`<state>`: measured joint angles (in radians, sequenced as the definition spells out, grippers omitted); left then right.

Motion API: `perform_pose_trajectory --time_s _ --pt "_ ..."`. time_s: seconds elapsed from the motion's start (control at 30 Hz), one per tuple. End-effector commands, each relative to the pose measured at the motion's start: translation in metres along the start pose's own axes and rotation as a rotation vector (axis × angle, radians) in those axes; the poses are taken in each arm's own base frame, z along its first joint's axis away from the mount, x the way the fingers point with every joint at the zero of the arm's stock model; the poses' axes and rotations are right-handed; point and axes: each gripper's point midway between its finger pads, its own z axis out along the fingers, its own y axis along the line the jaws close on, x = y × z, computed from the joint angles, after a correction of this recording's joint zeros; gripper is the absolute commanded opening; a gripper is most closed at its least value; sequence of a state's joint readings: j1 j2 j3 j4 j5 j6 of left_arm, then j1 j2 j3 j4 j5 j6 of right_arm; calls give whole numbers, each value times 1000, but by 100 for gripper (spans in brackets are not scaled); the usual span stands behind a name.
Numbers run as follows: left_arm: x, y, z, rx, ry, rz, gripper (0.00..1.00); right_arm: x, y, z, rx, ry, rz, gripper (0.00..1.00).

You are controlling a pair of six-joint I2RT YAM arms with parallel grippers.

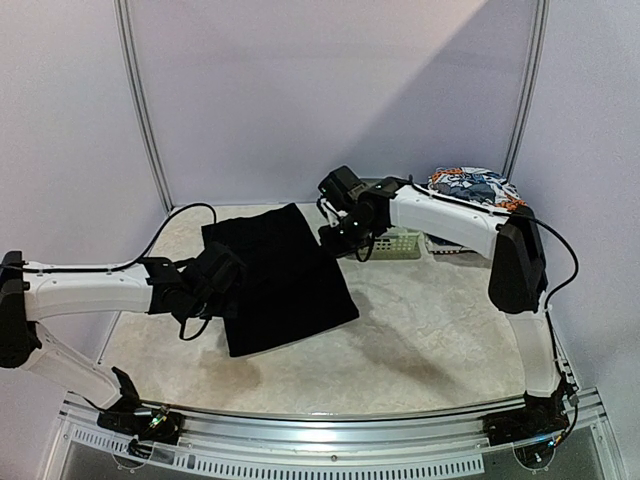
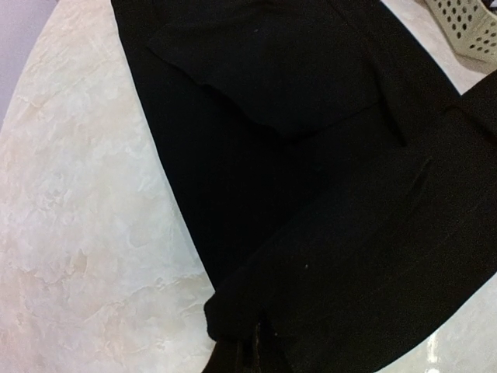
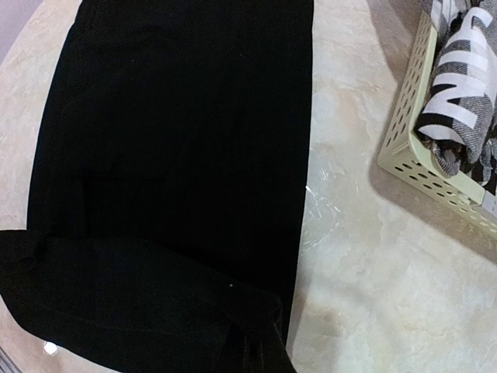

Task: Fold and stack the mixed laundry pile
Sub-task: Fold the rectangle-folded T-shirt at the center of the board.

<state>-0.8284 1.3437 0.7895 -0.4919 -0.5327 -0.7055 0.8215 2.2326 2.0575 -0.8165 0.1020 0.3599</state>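
While flat, black cloth (image 1: 285, 272) in left tool (image 1: 230, 277) and right tool (image 1: 338, 238)

Worktop (image 1: 440, 340): pale marbled top, far left corner square. Black cloth (image 1: 280, 275) lies flat on left-centre, one layer folded over itself. Pale green slotted basket (image 1: 405, 243) stands far right, near cloth's far corner, bare strip between.
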Motion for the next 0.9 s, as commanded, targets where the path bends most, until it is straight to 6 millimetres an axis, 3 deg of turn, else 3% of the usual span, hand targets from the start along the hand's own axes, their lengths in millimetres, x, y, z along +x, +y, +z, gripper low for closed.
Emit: perform_pose_trajectory --time_s 0.0,0.37,0.87 --pt "-1 7 13 -29 -1 0 0 -15 -4 17 -21 -32 -7 0" --pt "4 18 38 -78 23 -7 0 -20 -13 57 -6 -46 -21 0" --pt "10 24 73 -135 48 -5 2 -20 -18 90 0 -70 -28 5"
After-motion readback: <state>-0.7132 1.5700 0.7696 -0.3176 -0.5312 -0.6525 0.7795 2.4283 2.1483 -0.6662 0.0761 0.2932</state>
